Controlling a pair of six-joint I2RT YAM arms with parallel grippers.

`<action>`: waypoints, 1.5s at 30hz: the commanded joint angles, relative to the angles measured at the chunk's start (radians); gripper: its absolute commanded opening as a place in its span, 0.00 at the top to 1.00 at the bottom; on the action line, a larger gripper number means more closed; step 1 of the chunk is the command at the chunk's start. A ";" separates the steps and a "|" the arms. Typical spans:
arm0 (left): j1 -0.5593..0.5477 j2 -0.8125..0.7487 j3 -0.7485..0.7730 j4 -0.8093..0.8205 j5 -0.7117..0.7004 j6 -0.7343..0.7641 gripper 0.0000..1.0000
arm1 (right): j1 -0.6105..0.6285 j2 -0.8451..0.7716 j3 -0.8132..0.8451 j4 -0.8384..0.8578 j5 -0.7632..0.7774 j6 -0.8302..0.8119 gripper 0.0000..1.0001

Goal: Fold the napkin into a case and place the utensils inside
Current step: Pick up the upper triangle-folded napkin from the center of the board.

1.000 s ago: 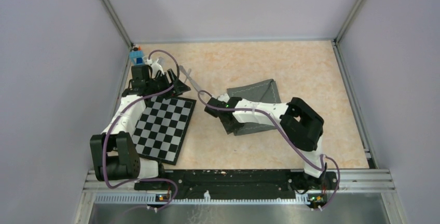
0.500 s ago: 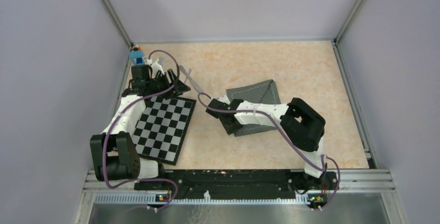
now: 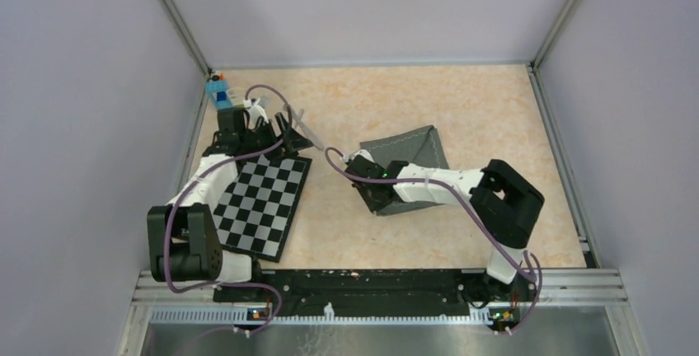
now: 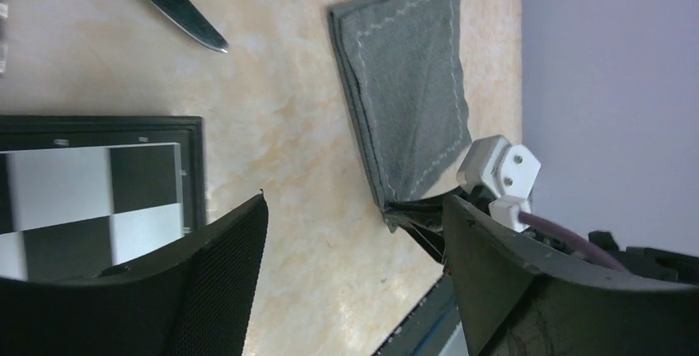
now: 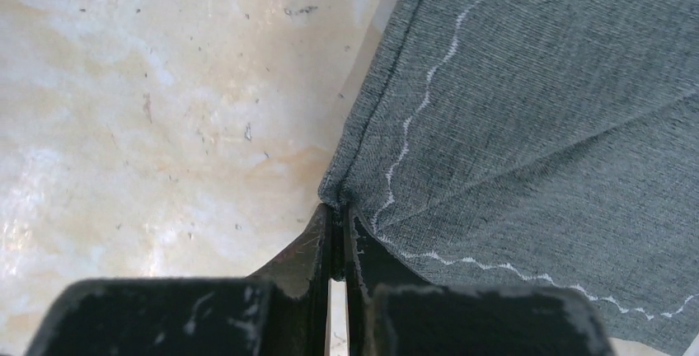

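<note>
The dark grey napkin (image 3: 405, 155) lies folded right of centre, and shows in the left wrist view (image 4: 408, 84) and the right wrist view (image 5: 544, 117). My right gripper (image 3: 368, 185) (image 5: 338, 212) is shut on its near-left corner, low on the table. The silver knife (image 3: 307, 130) lies between the arms, its blade tip in the left wrist view (image 4: 169, 2). My left gripper (image 3: 284, 136) (image 4: 354, 241) is open and empty, over the mat's far corner beside the knife. The fork is not clearly visible.
The black-and-white checkered mat (image 3: 260, 199) lies at the left, its corner in the left wrist view (image 4: 91, 183). A blue toy-brick block (image 3: 218, 88) stands in the far left corner. Metal rails edge the table on all sides.
My right gripper has stayed almost in place with the napkin corner in it. My left gripper has shifted a little to the right toward the knife.
</note>
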 commanded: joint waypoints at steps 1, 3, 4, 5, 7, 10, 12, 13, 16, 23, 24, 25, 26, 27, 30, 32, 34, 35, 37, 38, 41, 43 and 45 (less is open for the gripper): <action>-0.099 0.024 -0.078 0.255 0.062 -0.185 0.17 | -0.035 -0.147 -0.071 0.105 -0.083 -0.045 1.00; -0.148 0.028 -0.157 0.414 0.048 -0.329 0.18 | -0.039 -0.183 -0.114 0.143 -0.112 -0.046 1.00; -0.167 0.029 -0.193 0.488 0.032 -0.393 0.18 | -0.039 -0.202 -0.131 0.156 -0.114 -0.046 1.00; -0.189 0.031 -0.236 0.544 0.003 -0.455 0.18 | -0.040 -0.222 -0.149 0.166 -0.117 -0.044 1.00; -0.231 0.041 -0.281 0.646 -0.049 -0.544 0.18 | -0.046 -0.262 -0.183 0.193 -0.125 -0.043 1.00; -0.285 0.061 -0.288 0.691 -0.116 -0.586 0.18 | -0.062 -0.263 -0.194 0.191 -0.134 -0.053 1.00; -0.300 0.062 -0.282 0.682 -0.142 -0.583 0.18 | -0.063 -0.231 -0.169 0.157 -0.140 -0.062 1.00; -0.301 0.058 -0.278 0.671 -0.150 -0.577 0.18 | -0.063 -0.207 -0.151 0.135 -0.139 -0.062 0.98; -0.301 0.029 -0.255 0.590 -0.179 -0.516 0.18 | -0.063 -0.146 -0.085 0.059 -0.134 -0.056 0.76; -0.294 -0.054 -0.201 0.424 -0.235 -0.387 0.17 | -0.056 -0.095 -0.014 -0.046 -0.182 -0.042 0.46; -0.289 -0.058 -0.197 0.413 -0.231 -0.378 0.17 | -0.056 -0.085 0.002 -0.064 -0.178 -0.037 0.45; -0.284 -0.061 -0.197 0.407 -0.225 -0.371 0.17 | -0.056 -0.070 0.016 -0.078 -0.169 -0.035 0.45; -0.277 -0.064 -0.200 0.406 -0.216 -0.367 0.17 | -0.053 -0.058 0.025 -0.090 -0.164 -0.034 0.45; -0.269 -0.067 -0.204 0.407 -0.208 -0.366 0.17 | -0.050 -0.043 0.035 -0.096 -0.160 -0.033 0.45; -0.244 -0.077 -0.218 0.411 -0.186 -0.360 0.17 | -0.040 0.001 0.065 -0.129 -0.148 -0.024 0.50; -0.225 -0.083 -0.229 0.412 -0.173 -0.356 0.16 | -0.032 0.025 0.078 -0.142 -0.136 -0.020 0.54; -0.211 -0.087 -0.237 0.414 -0.154 -0.351 0.16 | -0.028 0.043 0.085 -0.154 -0.114 -0.013 0.55; -0.204 -0.088 -0.238 0.414 -0.146 -0.349 0.16 | -0.027 0.052 0.084 -0.155 -0.112 -0.013 0.55; -0.191 -0.090 -0.244 0.413 -0.133 -0.343 0.16 | -0.027 0.068 0.078 -0.147 -0.111 -0.013 0.52; -0.186 -0.093 -0.246 0.413 -0.128 -0.342 0.16 | -0.026 0.080 0.075 -0.144 -0.111 -0.014 0.51; -0.169 -0.099 -0.256 0.410 -0.114 -0.336 0.16 | -0.022 0.113 0.059 -0.130 -0.094 -0.011 0.50; -0.158 -0.104 -0.264 0.410 -0.105 -0.334 0.16 | -0.021 0.133 0.035 -0.102 -0.076 -0.009 0.50; -0.148 -0.110 -0.272 0.409 -0.097 -0.332 0.16 | -0.019 0.153 0.012 -0.084 -0.064 -0.004 0.55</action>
